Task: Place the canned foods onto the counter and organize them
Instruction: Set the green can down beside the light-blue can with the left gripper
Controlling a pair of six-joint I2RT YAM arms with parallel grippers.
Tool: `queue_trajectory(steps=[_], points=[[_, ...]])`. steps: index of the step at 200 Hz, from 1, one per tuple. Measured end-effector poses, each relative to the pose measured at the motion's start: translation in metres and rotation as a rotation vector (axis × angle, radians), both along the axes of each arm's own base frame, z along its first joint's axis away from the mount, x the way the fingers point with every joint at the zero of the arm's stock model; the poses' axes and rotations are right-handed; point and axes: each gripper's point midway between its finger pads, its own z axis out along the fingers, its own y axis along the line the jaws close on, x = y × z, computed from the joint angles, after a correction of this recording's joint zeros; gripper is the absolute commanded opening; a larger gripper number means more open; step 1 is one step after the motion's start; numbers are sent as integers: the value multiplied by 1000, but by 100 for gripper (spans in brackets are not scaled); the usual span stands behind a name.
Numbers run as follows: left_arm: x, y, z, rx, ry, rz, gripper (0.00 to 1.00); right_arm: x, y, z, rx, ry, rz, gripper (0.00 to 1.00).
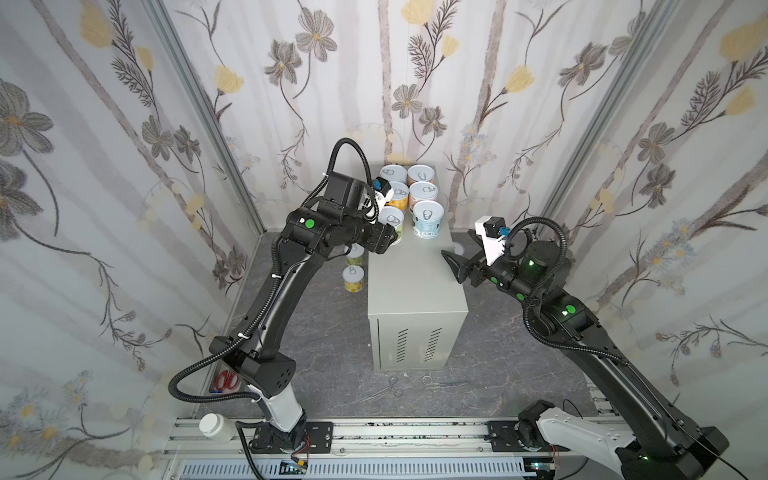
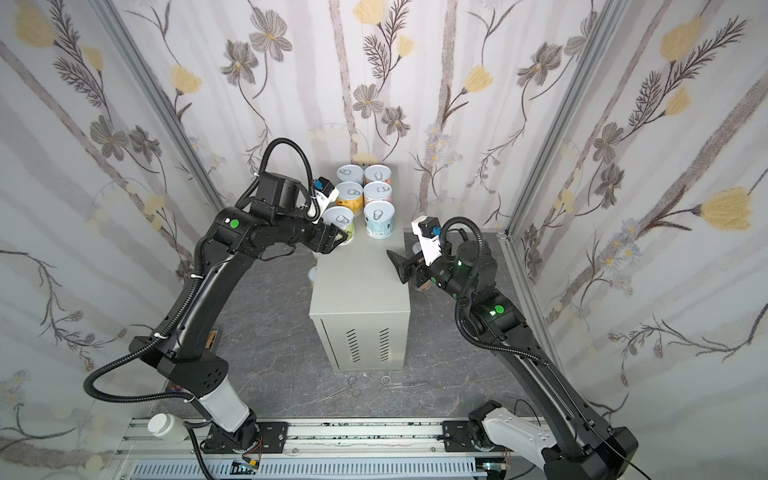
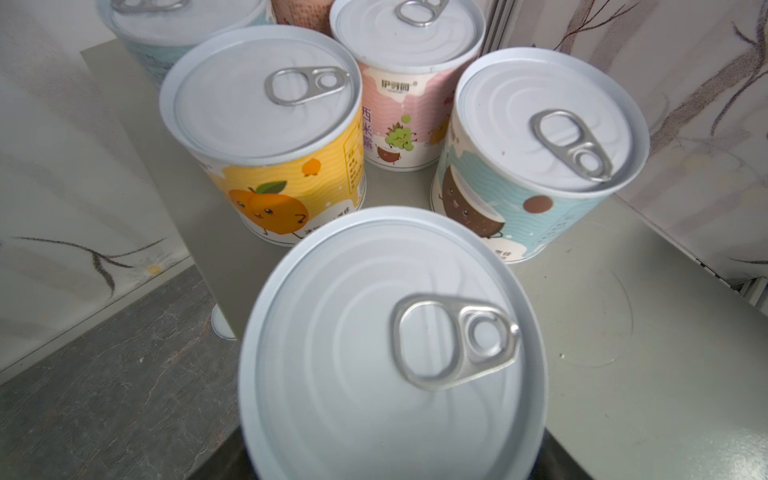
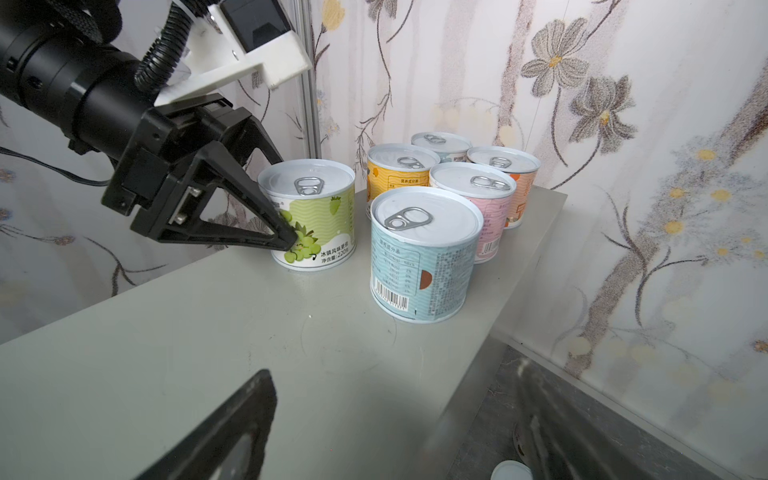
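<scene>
Green can (image 4: 322, 216) upright on counter (image 4: 199, 332) between left fingers (image 4: 283, 239), grip unclear; right fingers (image 1: 455, 266) apart, empty.

The grey surface (image 1: 415, 282) before me carries six cans (image 1: 423, 192) at its far end, upright in three rows of two. The green-label can (image 4: 316, 220) and light-blue can (image 4: 424, 257) are nearest me. Beside the surface, more cans (image 1: 354, 279) stand on the floor (image 1: 324, 332).

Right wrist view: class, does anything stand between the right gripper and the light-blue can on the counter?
Nothing visible does: only bare counter top lies between the open right gripper and the light-blue can.
</scene>
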Motion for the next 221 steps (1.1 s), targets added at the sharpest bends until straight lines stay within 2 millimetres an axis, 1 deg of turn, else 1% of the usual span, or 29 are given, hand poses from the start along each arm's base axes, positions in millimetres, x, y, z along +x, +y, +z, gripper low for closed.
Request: queue_trajectory(steps=[45, 91, 135, 183, 221], points=[[4, -6, 0, -13, -8, -20, 71, 4, 0, 1, 7, -17, -11, 89], [8, -10, -1, -18, -15, -23, 71, 8, 3, 0, 8, -24, -11, 89], [11, -11, -2, -17, -22, -25, 72, 10, 3, 4, 17, -40, -11, 89], [14, -12, -8, -6, -13, -24, 73, 14, 6, -2, 9, -26, -10, 89], [15, -13, -10, 0, -11, -28, 76, 15, 7, -3, 8, -25, -10, 89]])
